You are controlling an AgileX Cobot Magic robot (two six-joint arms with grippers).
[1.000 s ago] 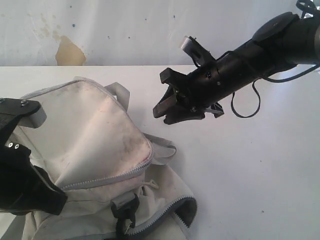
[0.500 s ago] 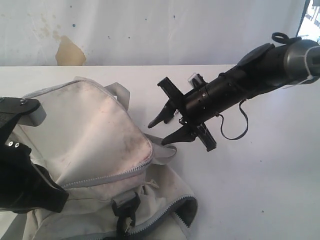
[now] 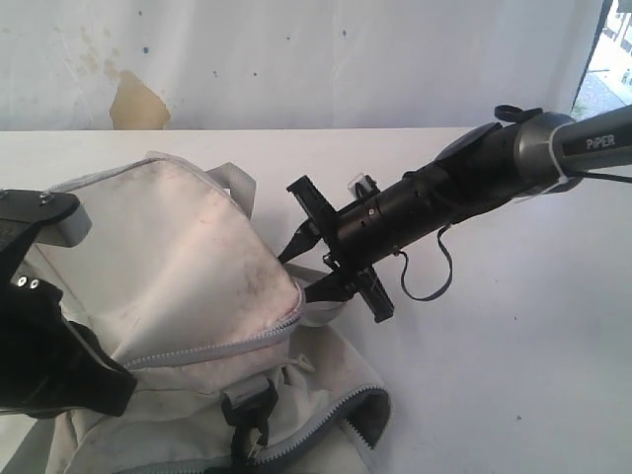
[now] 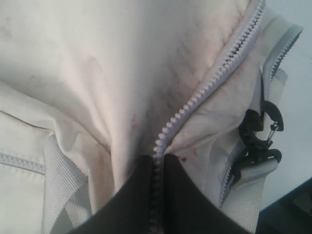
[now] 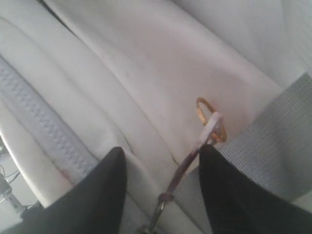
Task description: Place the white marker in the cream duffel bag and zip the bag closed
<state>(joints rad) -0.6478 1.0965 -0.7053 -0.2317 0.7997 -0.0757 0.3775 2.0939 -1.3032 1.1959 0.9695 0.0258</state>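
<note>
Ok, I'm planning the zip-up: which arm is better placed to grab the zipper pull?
Right. The right end effector is open with the zipper pull between its jaws; the left end effector is shut on the cream duffel bag at its zipper, probably anchoring it.

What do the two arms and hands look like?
Right arm: black cylindrical segments, silver-grey tube with white PiPER lettering, loose black cable loop underneath. Right hand: black tapered fingers. Left arm: bulky black body, silver-grey screwed bracket.
</note>
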